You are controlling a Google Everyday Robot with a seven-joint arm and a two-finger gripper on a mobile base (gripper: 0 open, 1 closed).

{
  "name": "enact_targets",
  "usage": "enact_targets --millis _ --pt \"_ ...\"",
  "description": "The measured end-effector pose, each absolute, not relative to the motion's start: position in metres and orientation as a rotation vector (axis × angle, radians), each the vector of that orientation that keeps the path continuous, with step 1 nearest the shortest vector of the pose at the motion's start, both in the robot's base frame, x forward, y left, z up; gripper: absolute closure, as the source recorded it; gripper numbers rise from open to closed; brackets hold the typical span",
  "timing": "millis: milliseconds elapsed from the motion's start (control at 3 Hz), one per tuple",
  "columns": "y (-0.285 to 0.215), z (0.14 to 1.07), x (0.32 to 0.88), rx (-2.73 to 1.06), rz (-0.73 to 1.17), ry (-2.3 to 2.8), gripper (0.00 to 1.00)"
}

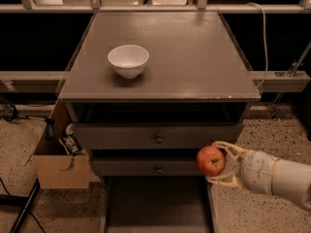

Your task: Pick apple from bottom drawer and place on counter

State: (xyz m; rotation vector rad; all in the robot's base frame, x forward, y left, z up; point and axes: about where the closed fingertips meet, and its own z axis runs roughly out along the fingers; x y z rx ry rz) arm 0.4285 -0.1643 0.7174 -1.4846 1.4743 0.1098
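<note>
The small red apple [211, 160] is held in my gripper [219, 163], whose pale fingers [228, 149] close around it from the right. It hangs above the right wall of the open bottom drawer [155, 205], level with the lower knobbed drawer front. The counter [184, 57] is the broad grey-brown top of the cabinet, higher up and further back. My white arm reaches in from the lower right.
A white bowl [128, 60] stands on the counter's left half. Two grey drawers with round knobs [159, 139] sit above the open one. A cardboard box [60, 164] with odds and ends stands left of the cabinet on the speckled floor. A cable [265, 38] hangs at the right.
</note>
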Motion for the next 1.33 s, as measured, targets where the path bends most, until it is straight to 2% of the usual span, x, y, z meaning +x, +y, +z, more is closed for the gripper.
enact_targets --millis 333,1333 --pt "-0.172 0.771 0.448 -1.430 0.099 1.449 1.00" --pt "-0.187 0.785 0.473 -1.342 0.018 1.452 1.00"
